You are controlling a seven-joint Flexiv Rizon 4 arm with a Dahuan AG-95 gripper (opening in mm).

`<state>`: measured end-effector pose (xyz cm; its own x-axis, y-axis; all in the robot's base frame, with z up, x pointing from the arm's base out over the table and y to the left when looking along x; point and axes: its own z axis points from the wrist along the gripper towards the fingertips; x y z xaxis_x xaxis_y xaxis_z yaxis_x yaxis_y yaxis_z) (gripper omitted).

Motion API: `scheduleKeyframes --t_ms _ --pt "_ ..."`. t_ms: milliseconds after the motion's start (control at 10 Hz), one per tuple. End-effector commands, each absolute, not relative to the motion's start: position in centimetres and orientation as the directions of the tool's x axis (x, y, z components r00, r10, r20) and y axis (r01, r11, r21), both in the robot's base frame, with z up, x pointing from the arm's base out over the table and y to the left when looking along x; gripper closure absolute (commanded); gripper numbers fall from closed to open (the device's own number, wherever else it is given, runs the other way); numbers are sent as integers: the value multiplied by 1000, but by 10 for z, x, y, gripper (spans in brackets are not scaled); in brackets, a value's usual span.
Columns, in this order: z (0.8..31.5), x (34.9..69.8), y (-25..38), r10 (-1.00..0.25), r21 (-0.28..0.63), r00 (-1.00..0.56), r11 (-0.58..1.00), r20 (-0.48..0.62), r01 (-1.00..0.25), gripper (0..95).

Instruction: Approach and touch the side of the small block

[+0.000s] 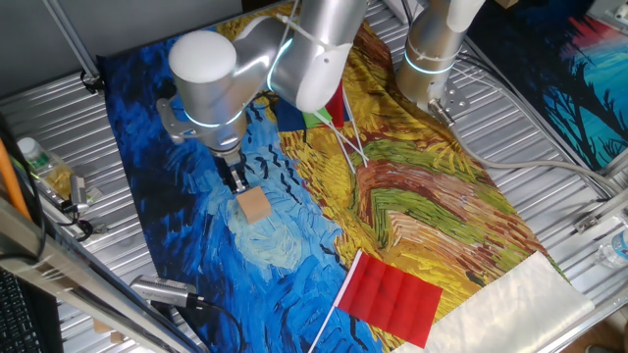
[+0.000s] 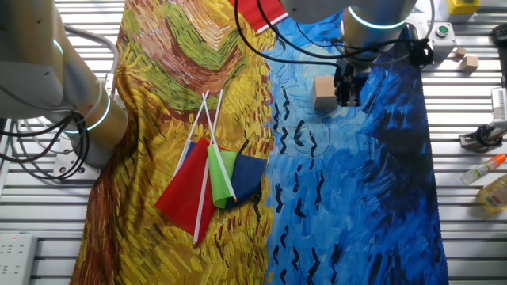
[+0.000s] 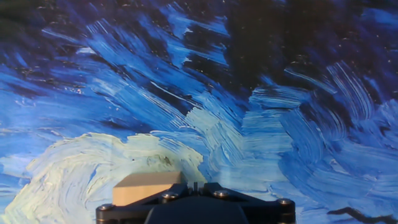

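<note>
The small block (image 1: 254,206) is a light-tan wooden cube on the blue part of the painted cloth. It also shows in the other fixed view (image 2: 323,91) and at the bottom left of the hand view (image 3: 144,186). My gripper (image 1: 236,180) points down with its tip right beside one side of the block, low near the cloth. In the other fixed view my gripper (image 2: 347,89) stands just to the block's right. In the hand view the fingertips (image 3: 208,188) are pressed together with nothing between them. I cannot tell whether they touch the block.
A red flag (image 1: 392,294) lies at the cloth's near end. A bundle of flags on white sticks (image 2: 210,178) lies mid-cloth. A second arm's base (image 2: 79,107) stands beside the cloth. Small blocks (image 2: 467,59) and bottles (image 2: 495,194) lie on the metal table.
</note>
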<state>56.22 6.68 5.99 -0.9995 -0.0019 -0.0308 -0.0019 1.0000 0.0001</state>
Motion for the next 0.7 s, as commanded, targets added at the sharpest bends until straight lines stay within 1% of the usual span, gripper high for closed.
scheduleKeyframes --t_ms 100,700 --pt "57 561 67 0 -2 -999 1000 -35 0 950" --pt "58 566 67 9 -2 -999 1000 -43 9 950"
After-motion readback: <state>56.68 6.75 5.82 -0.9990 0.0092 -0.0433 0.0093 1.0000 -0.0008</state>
